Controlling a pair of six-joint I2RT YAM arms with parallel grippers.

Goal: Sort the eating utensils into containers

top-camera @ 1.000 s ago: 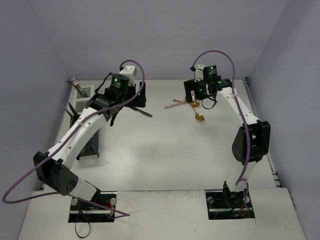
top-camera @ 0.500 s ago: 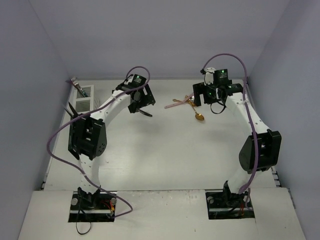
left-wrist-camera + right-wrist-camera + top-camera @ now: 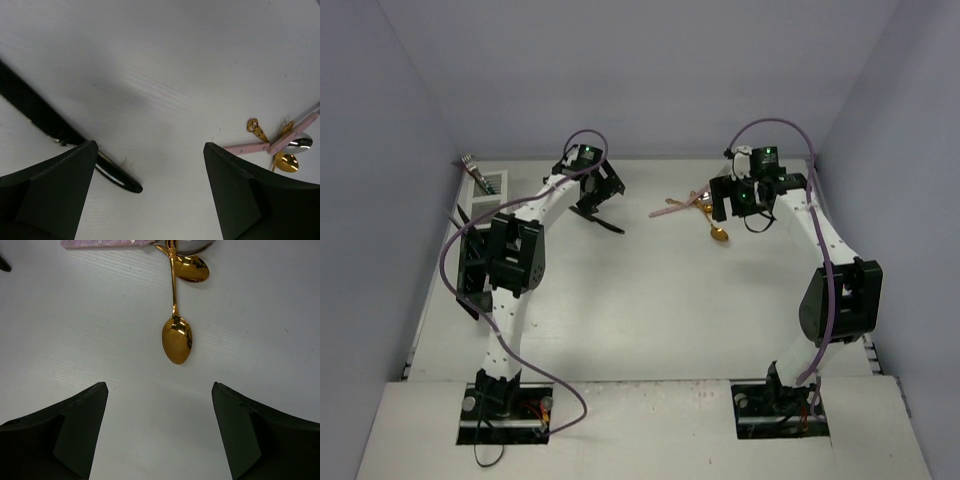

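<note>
A black knife (image 3: 75,142) lies slanted on the white table; its rounded tip sits just inside my open left gripper (image 3: 150,145), near the left finger (image 3: 55,190). The top view shows that knife (image 3: 608,224) under my left gripper (image 3: 590,203). A gold spoon (image 3: 176,342) lies just ahead of my open right gripper (image 3: 160,385), nothing between the fingers. Behind it are a second gold spoon (image 3: 192,269) and a pink fork handle (image 3: 107,243). This pile (image 3: 685,205) lies left of my right gripper (image 3: 735,203).
A white slotted caddy (image 3: 490,184) with a fork (image 3: 468,160) sticking out stands at the back left. A black caddy (image 3: 470,262) sits in front of it, partly hidden by my left arm. Purple walls close in the table on three sides.
My left arm has come down at the back middle, its gripper now over the black knife. The right gripper has drifted slightly right, away from the pile.
</note>
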